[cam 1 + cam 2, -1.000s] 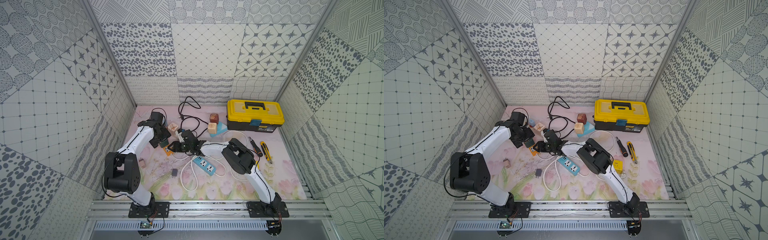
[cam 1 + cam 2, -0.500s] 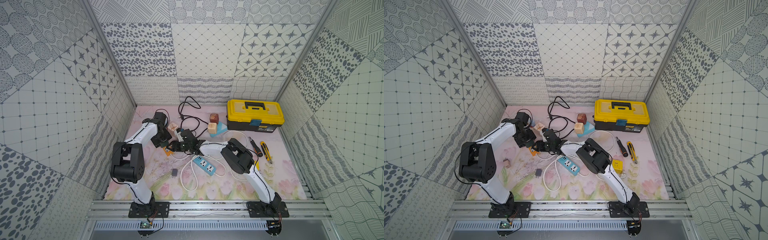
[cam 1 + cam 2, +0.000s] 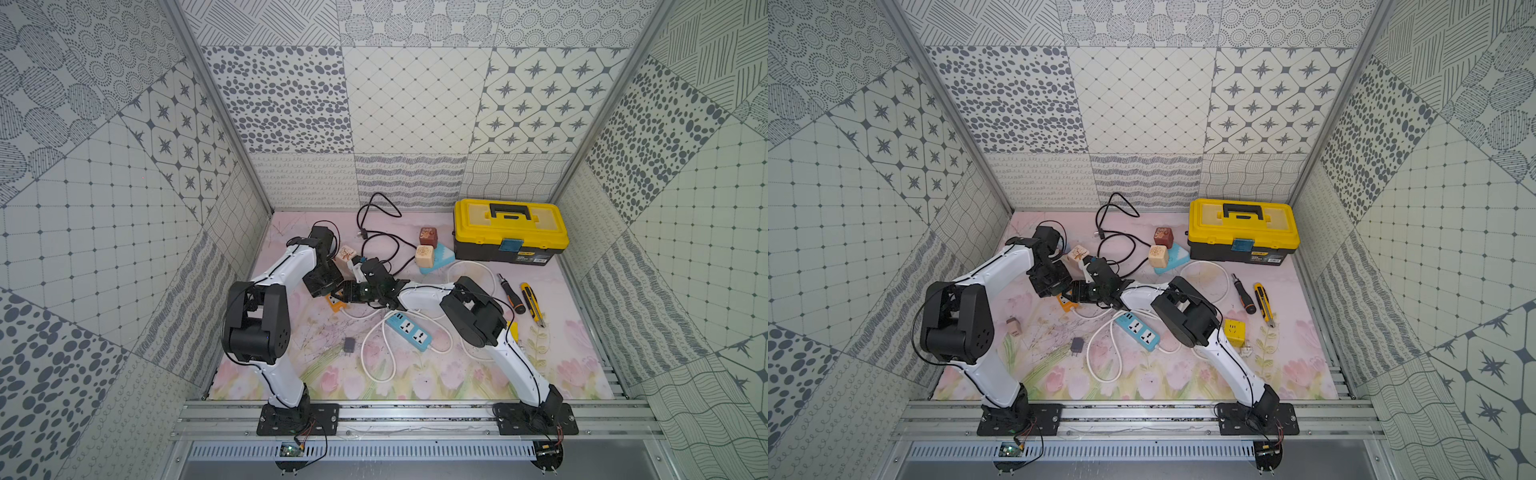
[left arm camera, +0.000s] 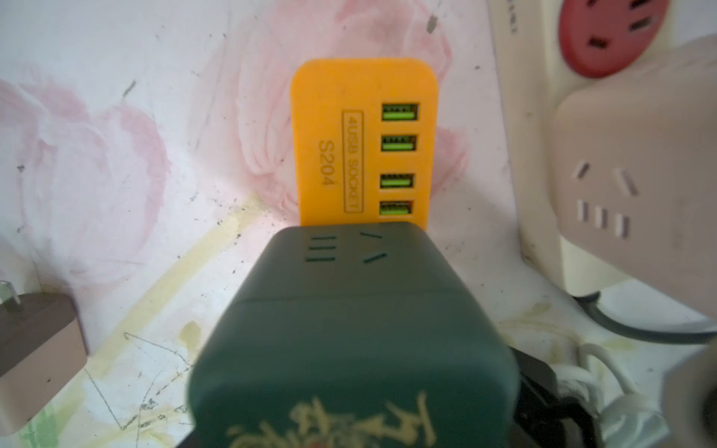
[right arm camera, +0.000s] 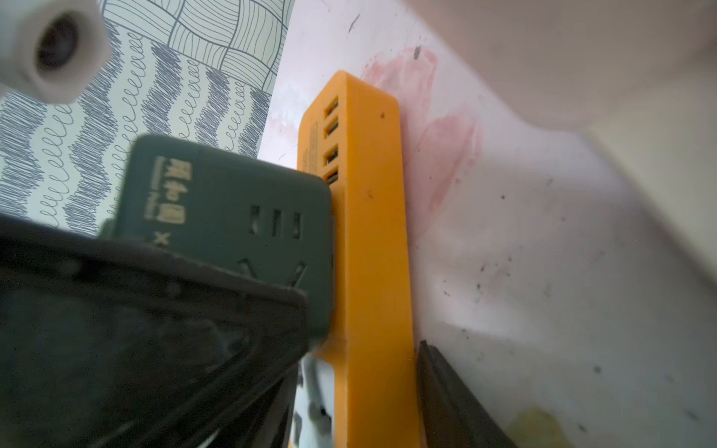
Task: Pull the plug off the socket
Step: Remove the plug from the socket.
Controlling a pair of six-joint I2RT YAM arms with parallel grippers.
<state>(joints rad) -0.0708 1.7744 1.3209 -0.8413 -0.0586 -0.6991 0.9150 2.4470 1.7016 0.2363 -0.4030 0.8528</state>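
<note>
The socket is an orange strip (image 4: 329, 135) with four green USB ports, lying flat on the floral mat (image 3: 316, 374). A dark green cube plug (image 4: 349, 310) sits in its near end. The plug fills the space between the jaws of my left gripper (image 4: 357, 407), whose fingers are hidden, so I cannot tell if they press it. In the right wrist view the plug (image 5: 232, 217) stands out from the socket (image 5: 368, 232). My right gripper (image 5: 368, 388) is part open around the socket, one finger (image 5: 446, 388) against the mat side. In a top view both grippers, left (image 3: 328, 289) and right (image 3: 348, 291), meet over the socket (image 3: 335, 302).
A beige strip (image 4: 535, 194) with a beige adapter (image 4: 620, 194) lies close beside the socket, and a brown adapter (image 4: 35, 349) lies on its other side. A blue strip (image 3: 409, 331) with white cable, wooden cubes (image 3: 424, 256), a yellow toolbox (image 3: 509, 228), a screwdriver (image 3: 510, 296) and a knife (image 3: 532, 303) lie to the right.
My left gripper has come down over the green plug, its jaws narrowing. The right gripper has stayed on the socket.
</note>
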